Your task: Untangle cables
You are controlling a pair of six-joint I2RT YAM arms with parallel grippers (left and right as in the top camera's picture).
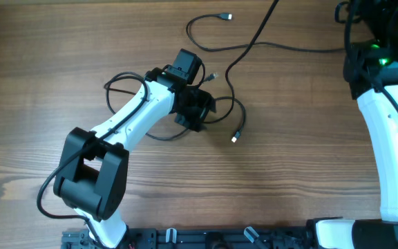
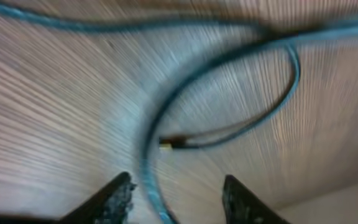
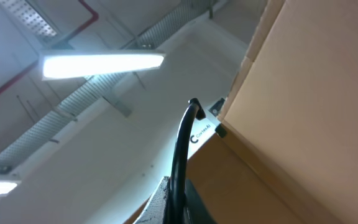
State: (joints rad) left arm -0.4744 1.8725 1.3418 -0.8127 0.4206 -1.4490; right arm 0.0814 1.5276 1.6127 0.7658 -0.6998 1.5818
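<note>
Thin black cables (image 1: 228,69) lie tangled on the wooden table around my left gripper (image 1: 197,111). One cable ends in a plug (image 1: 234,138) to the gripper's right. Another ends in a plug (image 1: 226,16) at the back. A loop (image 1: 110,88) lies left of the arm. In the left wrist view my left gripper (image 2: 178,183) is open just above the table. A cable (image 2: 146,168) runs between its fingers, and a plug (image 2: 166,143) lies ahead. My right gripper (image 3: 179,199) points up at the ceiling, shut on a black cable (image 3: 182,143).
The right arm (image 1: 392,138) stands along the table's right edge, with its dark upper part (image 1: 372,28) at the back right corner. A cable (image 1: 302,48) runs across the table toward it. A cardboard box (image 3: 303,93) shows in the right wrist view.
</note>
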